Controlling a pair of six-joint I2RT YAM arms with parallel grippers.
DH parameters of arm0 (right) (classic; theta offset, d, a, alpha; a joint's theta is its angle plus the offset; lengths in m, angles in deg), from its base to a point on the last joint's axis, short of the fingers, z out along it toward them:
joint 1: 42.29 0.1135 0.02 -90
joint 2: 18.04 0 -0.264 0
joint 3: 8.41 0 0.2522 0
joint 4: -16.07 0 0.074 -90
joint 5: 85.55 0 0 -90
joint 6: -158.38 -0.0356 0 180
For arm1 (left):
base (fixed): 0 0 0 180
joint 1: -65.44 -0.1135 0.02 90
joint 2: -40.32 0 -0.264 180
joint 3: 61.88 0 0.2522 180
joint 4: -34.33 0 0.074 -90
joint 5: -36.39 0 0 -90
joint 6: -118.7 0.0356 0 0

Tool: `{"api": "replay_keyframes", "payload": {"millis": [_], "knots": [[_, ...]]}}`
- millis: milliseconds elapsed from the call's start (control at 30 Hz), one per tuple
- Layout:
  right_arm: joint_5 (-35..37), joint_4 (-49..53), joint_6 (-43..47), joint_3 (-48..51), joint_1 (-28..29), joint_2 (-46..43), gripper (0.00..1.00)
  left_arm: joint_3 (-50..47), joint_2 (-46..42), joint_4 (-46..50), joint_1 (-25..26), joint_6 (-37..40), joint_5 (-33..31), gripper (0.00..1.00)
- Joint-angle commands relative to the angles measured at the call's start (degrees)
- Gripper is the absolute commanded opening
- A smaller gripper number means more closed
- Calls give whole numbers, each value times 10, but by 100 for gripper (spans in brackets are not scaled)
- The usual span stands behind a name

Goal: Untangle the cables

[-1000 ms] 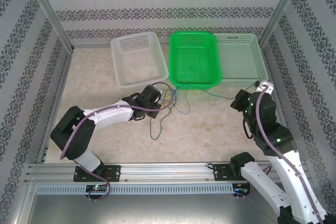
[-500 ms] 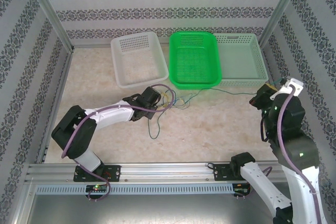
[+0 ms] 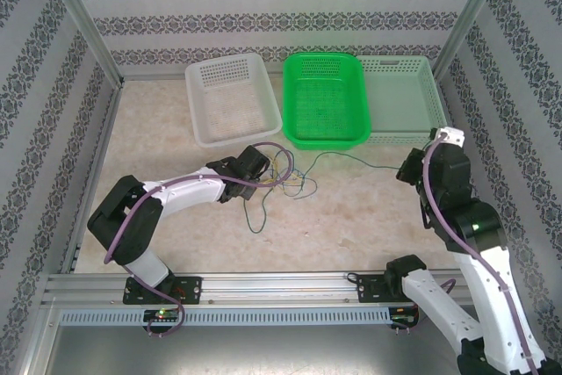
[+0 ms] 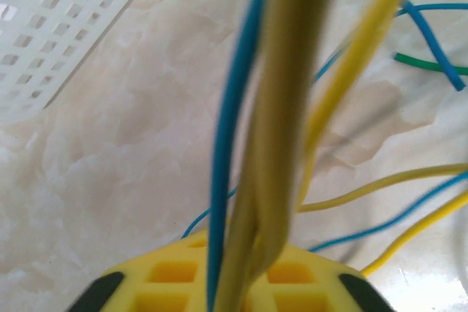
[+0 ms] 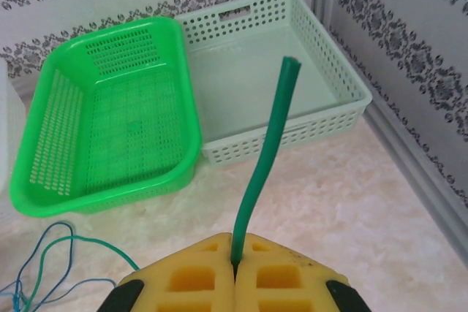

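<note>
The cable tangle by the left gripper, whose hold cannot be told, could be tightened by pulling the green cable clamped in the right gripper.

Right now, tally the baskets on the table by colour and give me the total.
White basket: 1
Green basket: 1
Pale mint basket: 1
Total: 3

The overhead camera looks down from 6 o'clock toward 12. The right wrist camera faces 12, sharing the green perforated plastic basket. The left wrist camera presses close on thin yellow and blue cables.
</note>
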Motion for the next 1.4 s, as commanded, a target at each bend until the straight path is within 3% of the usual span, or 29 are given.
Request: {"api": "replay_keyframes", "payload": {"millis": [0, 100, 133, 200, 333, 533, 667, 833, 1100, 1367], "knots": [[-4, 49, -5, 14, -7, 8, 0, 22, 9, 31, -5, 0, -32, 24], [-59, 29, -59, 93, -7, 18, 0, 28, 13, 35, -5, -1, -38, 26], [-73, 11, -78, 120, -6, 20, 0, 31, 13, 38, -5, -1, -40, 31], [-88, -28, -113, 166, -6, 21, 0, 34, 10, 44, -4, -4, -48, 52], [-87, -75, -152, 197, -7, 19, 0, 34, -1, 48, 1, -9, -59, 76], [-127, -170, -184, 206, -9, -20, 0, 37, -39, 11, 18, 13, -30, 82], [-164, -182, -182, 181, -9, -6, 0, 62, -67, -17, 28, 31, -11, 82], [-215, -178, -163, 135, -9, 22, 0, 84, -95, -81, 35, 89, 161, 89], [-277, -180, -135, 72, -8, 52, 0, 145, -34, -101, 56, 153, 346, 88], [-341, -201, -131, 56, 0, 82, 0, 213, 48, -110, 77, 181, 396, 87]]}}
